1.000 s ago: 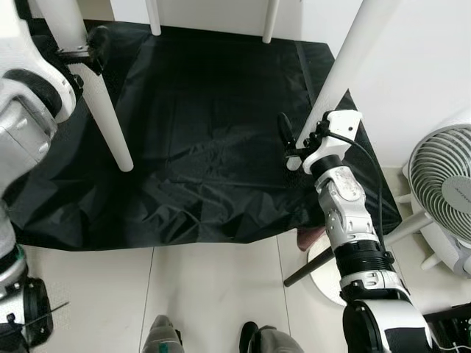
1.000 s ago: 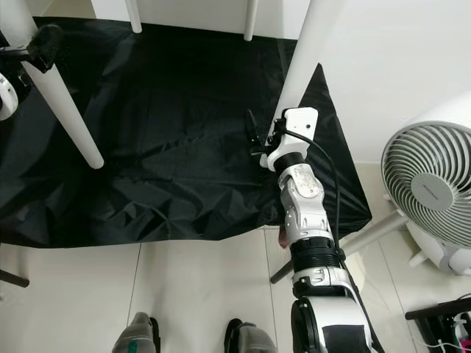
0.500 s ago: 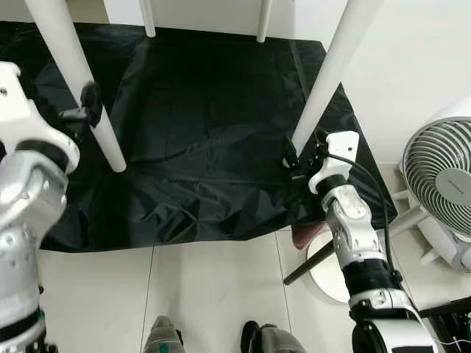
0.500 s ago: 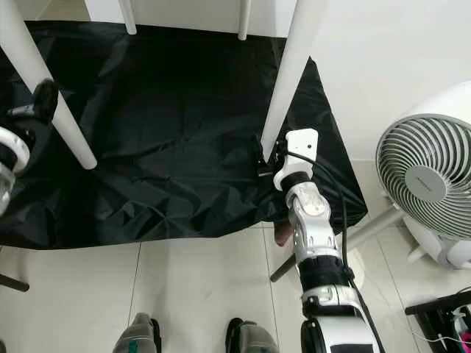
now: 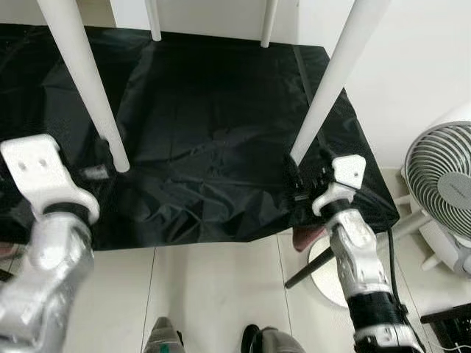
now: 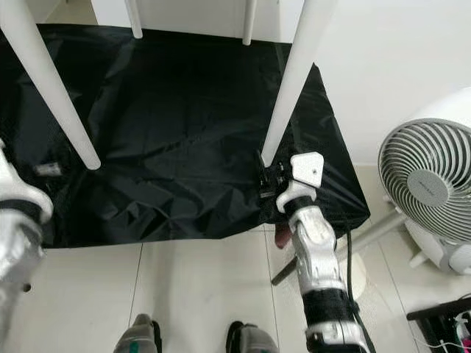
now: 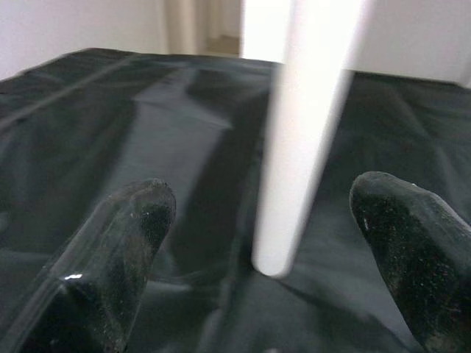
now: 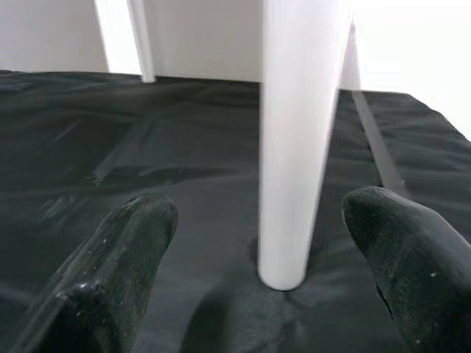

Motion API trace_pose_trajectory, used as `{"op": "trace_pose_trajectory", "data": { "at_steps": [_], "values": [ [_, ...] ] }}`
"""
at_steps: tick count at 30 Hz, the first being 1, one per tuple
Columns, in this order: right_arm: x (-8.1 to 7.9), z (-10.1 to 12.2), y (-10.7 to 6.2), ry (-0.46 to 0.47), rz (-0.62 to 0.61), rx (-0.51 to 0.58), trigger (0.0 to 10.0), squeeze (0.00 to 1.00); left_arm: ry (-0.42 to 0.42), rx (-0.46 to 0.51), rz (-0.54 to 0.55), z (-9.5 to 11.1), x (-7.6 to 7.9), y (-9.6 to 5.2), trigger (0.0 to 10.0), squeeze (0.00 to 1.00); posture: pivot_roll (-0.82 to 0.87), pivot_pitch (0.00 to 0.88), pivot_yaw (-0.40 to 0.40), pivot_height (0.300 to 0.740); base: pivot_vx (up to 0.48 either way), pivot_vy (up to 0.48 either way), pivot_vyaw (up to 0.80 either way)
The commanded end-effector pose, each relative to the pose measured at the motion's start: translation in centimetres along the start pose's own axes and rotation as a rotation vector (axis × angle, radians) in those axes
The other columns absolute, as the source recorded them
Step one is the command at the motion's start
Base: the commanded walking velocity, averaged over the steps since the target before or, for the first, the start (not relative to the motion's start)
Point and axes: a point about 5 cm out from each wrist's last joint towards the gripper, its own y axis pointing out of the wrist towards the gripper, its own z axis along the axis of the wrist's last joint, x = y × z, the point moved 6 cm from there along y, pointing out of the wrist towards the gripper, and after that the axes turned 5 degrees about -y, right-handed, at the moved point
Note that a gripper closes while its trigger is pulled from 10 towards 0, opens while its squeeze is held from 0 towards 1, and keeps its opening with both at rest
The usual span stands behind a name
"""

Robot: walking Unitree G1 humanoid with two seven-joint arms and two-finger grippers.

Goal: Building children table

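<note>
Legs (image 5: 82,82) numbering four are standing on one black sheet (image 5: 206,132).
We are hanging both grippers, left (image 7: 265,243) and right (image 8: 257,243), released, now lower beside the feet.

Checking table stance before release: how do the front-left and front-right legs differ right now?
The front-left leg leans one way, its foot nearer the middle of the black sheet; the front-right leg leans the opposite way, its foot close to the sheet's right edge. The left gripper sits back from the left leg's foot; the right gripper is right beside the right leg's foot.

Shared: both white, tapered, feet on the sheet, each framed by open fingers.
</note>
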Motion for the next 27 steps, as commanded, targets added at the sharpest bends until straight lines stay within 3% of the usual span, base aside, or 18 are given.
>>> {"op": "trace_pose_trajectory", "data": {
  "at_steps": [1,5,16,19,21,22,24,27],
  "values": [
    [0.1,-0.3,-0.9,-0.007,0.001,-0.01,10.0,0.0,0.056,-0.005,-0.129,-1.0,1.7,-0.8,10.0,0.0,0.2,0.112,-0.059,0.74,0.0,0.0,0.0],
    [-0.3,-0.8,-2.1,-0.016,0.013,-0.02,10.0,0.0,0.119,-0.007,-0.168,-2.3,2.2,-1.7,10.0,0.0,0.19,0.114,-0.054,0.74,0.0,0.0,0.0],
    [-0.5,-0.3,-4.6,-0.069,0.016,-0.006,10.0,0.0,0.081,0.012,-0.206,-2.9,3.1,-4.0,10.0,0.0,0.17,0.116,-0.036,0.74,0.0,0.0,0.0],
    [-2.9,-1.3,-7.5,-0.09,0.178,-0.038,10.0,0.0,0.105,0.021,-0.323,-3.9,3.9,-6.4,10.0,0.0,0.16,0.107,-0.028,0.74,0.0,0.0,0.0],
    [-2.9,-1.3,-7.5,-0.09,0.178,-0.038,10.0,0.0,0.105,0.021,-0.323,-3.9,3.9,-6.4,10.0,0.0,0.16,0.107,-0.028,0.74,0.0,0.0,0.0],
    [-4.4,-1.7,-8.5,-0.102,0.323,-0.05,10.0,0.0,0.112,0.019,-0.451,-4.4,4.8,-7.2,10.0,0.0,0.14,0.105,-0.023,0.74,0.0,0.0,0.0],
    [-4.7,-1.7,-8.6,-0.1,0.376,-0.054,10.0,0.0,0.119,0.023,-0.507,-4.4,5.2,-7.4,10.0,0.0,0.14,0.106,-0.024,0.74,0.0,0.0,0.0],
    [-5.6,-1.1,-8.8,-0.108,0.549,-0.056,10.0,0.0,0.138,0.029,-0.688,-4.8,6.6,-8.0,10.0,0.0,0.13,0.1,-0.02,0.74,0.0,0.0,0.0]
  ]
}}
